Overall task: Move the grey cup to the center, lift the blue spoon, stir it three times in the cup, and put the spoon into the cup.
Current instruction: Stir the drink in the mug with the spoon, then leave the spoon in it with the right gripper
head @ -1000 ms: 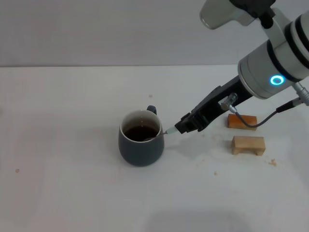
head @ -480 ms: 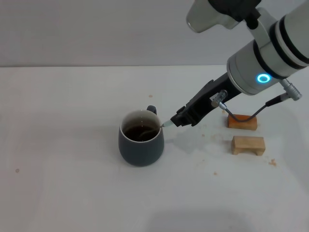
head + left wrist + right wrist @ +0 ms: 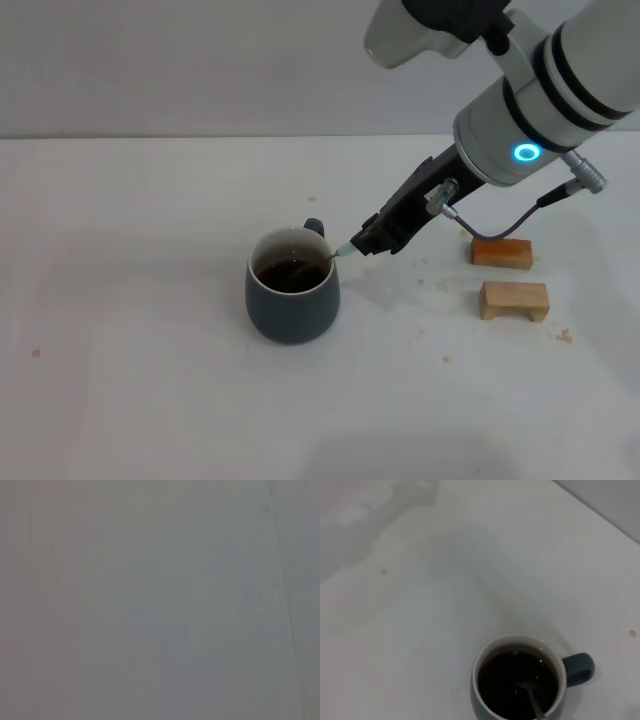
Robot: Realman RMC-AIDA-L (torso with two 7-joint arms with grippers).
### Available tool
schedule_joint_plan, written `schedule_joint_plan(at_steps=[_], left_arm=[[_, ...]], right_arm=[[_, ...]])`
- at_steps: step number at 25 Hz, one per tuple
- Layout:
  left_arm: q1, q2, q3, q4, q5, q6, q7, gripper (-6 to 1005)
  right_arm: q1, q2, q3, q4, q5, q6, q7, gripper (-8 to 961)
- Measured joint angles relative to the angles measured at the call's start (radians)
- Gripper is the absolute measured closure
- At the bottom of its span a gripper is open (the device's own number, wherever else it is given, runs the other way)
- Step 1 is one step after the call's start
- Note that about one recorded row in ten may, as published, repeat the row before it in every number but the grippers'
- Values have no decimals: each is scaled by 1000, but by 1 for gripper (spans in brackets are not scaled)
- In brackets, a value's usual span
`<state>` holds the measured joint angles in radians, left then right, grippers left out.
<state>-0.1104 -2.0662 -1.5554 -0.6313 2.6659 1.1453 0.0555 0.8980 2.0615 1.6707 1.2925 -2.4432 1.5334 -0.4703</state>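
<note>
The grey cup (image 3: 292, 288) stands on the white table near the center, filled with dark brown liquid, its handle toward the back. It also shows in the right wrist view (image 3: 520, 680). My right gripper (image 3: 366, 241) is shut on the pale handle of the blue spoon (image 3: 335, 255), just right of the cup's rim. The spoon's metal neck slants down into the liquid (image 3: 532, 702); its bowl is under the liquid. My left gripper is out of view; the left wrist view shows only a blank grey surface.
Two small wooden blocks lie to the right of the cup: an orange-brown one (image 3: 500, 252) and a pale one (image 3: 513, 299). A few crumbs and specks dot the table near them.
My right arm has swung to the left and slightly back, carrying the spoon's handle along the cup's rim while its bowl stays in the liquid. The cup has not moved.
</note>
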Motion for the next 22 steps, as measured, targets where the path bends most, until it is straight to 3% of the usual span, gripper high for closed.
schedule_joint_plan(at_steps=[16,22], left_arm=[[-3,2,2,15,0,37,0,1001],[-4,2,3,21,0,48,0,1001]], right_arm=[[71,5,-51,-137,7,-88,-26,793],[109,-3,-36,-189,0,-139,-54,794]])
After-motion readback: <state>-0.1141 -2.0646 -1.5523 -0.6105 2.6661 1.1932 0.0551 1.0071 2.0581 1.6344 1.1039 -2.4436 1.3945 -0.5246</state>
